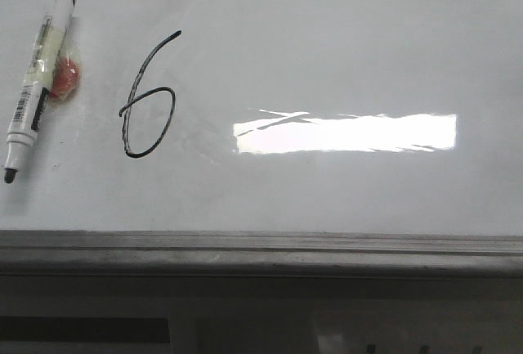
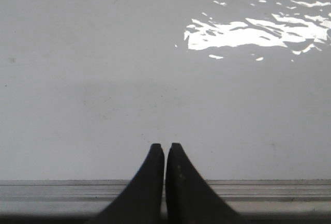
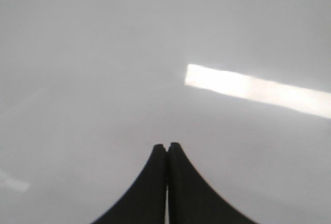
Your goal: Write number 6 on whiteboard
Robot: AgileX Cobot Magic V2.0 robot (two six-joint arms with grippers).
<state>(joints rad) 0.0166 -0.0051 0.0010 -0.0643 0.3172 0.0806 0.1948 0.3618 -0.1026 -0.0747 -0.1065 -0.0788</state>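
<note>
A thin black slanted number 6 [image 1: 147, 100] is drawn on the whiteboard [image 1: 327, 27], left of its middle. A white marker with black ends [image 1: 37, 76] lies on the board at the far left, uncapped tip toward the near edge, beside a small red object [image 1: 65, 76]. No gripper shows in the front view. My left gripper [image 2: 165, 146] is shut and empty above the board near its grey edge rail [image 2: 62, 193]. My right gripper [image 3: 166, 146] is shut and empty over bare board [image 3: 77, 53].
The grey metal rail [image 1: 261, 252] runs along the board's near edge. A bright rectangular light glare [image 1: 343, 133] lies right of the 6; glare also shows in the left wrist view [image 2: 253, 30] and the right wrist view [image 3: 258, 89].
</note>
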